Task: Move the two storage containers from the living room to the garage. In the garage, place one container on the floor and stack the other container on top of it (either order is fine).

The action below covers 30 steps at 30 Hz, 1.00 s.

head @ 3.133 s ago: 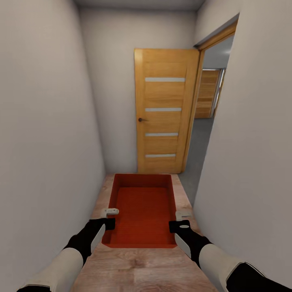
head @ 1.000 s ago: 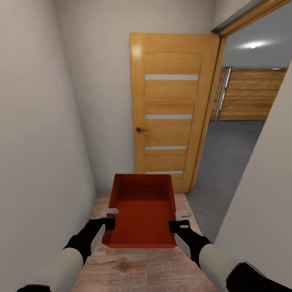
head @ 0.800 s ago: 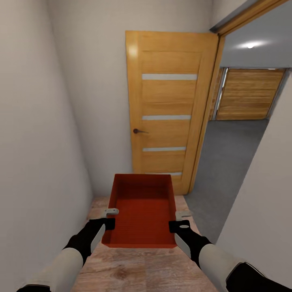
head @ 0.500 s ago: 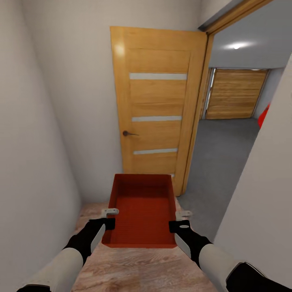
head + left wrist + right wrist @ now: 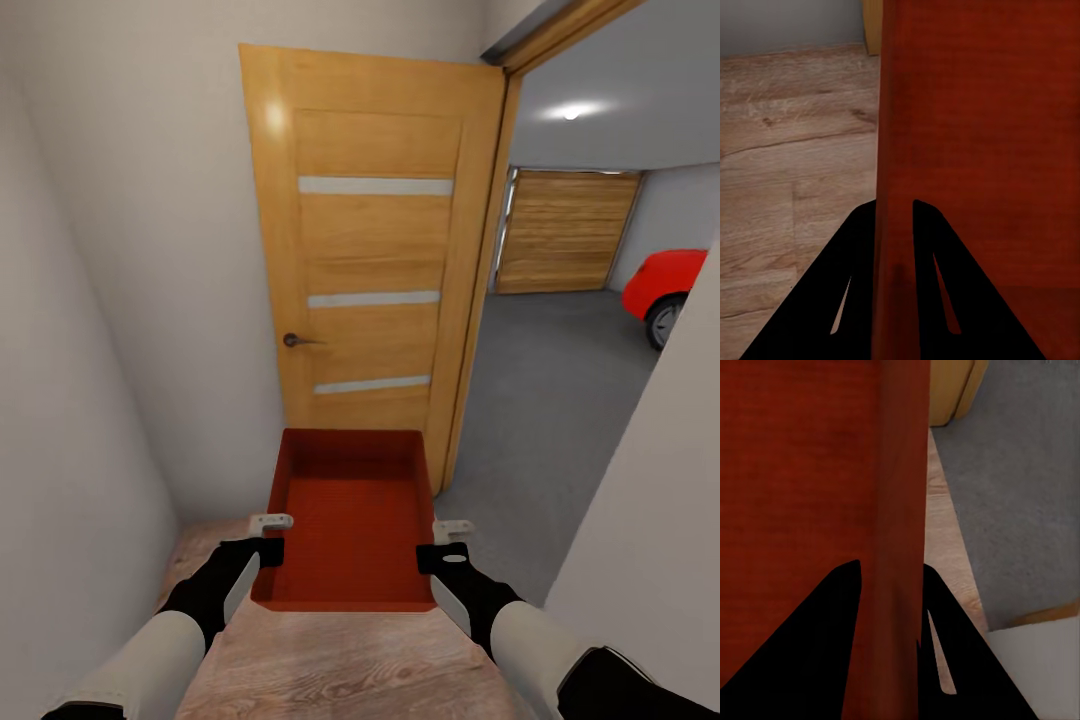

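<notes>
Your left tool (image 5: 266, 536) is pinched on the box's (image 5: 350, 520) left wall, one finger inside and one outside, as the left wrist view shows with the thin wall (image 5: 894, 225) running between the dark fingers (image 5: 859, 285). Your right tool (image 5: 447, 541) grips the right wall (image 5: 900, 547) the same way. Holding both long sides near the end closest to you keeps the box level and centred in front of the trunk, with its open top up and nothing inside. It looks to be carried clear of the floor, though the pictures do not settle how high.

Under and around the box lies light wood plank floor (image 5: 330, 660). White walls close in at 9 o'clock and at 3 o'clock, so you are in a narrow passage. At 12 o'clock an open wooden door (image 5: 375, 270) stands swung back against the end wall. At 1 to 2 o'clock the doorway opens onto the garage: grey concrete floor (image 5: 540, 400), a plank door (image 5: 562, 232) on the far wall, and a red car (image 5: 668, 285) at 2 o'clock. The next move, I judge, is a right turn through that doorway, minding the jamb and the wall corner near your right arm.
</notes>
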### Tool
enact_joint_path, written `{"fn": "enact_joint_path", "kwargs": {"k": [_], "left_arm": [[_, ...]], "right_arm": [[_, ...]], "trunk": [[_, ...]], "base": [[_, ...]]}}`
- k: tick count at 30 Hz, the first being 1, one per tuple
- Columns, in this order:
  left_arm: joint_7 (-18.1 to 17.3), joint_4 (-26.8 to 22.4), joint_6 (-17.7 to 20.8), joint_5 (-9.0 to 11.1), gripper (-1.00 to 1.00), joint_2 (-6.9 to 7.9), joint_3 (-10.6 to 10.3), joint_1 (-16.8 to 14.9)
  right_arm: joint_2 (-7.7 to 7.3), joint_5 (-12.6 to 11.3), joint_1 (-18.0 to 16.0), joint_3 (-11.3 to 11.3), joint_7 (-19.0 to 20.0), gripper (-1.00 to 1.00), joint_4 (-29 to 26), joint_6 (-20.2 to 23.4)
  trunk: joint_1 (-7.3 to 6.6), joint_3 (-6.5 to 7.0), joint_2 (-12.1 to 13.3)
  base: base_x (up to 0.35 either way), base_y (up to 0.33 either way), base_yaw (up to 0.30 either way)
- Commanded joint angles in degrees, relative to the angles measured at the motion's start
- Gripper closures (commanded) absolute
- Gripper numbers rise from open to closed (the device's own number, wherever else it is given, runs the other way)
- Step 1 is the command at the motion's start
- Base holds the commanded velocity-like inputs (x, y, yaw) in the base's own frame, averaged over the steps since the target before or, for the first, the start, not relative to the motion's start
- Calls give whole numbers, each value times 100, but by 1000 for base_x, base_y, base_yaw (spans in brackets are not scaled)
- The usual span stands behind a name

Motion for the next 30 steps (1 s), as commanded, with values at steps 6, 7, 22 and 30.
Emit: {"fn": "enact_joint_path", "kwargs": {"k": [6,7,22,30], "left_arm": [[71,-3,44,-77,100,-28,92,-2],[71,-5,44,-77,100,-28,89,-2],[62,-96,44,-77,100,-28,93,-2],[66,-80,45,-57,100,-28,112,-2]], "right_arm": [[16,137,-6,-114,-490,100,-23,-20],[16,136,-6,-114,-488,100,-23,-20],[16,121,-6,-114,-480,100,-23,7],[16,128,-6,-114,-485,100,-23,-20]], "trunk": [[7,-12,-13],[7,-12,-13],[7,-12,-13],[7,-12,-13]], "base": [[323,0,0],[323,0,0],[99,0,0],[90,24,0]]}}
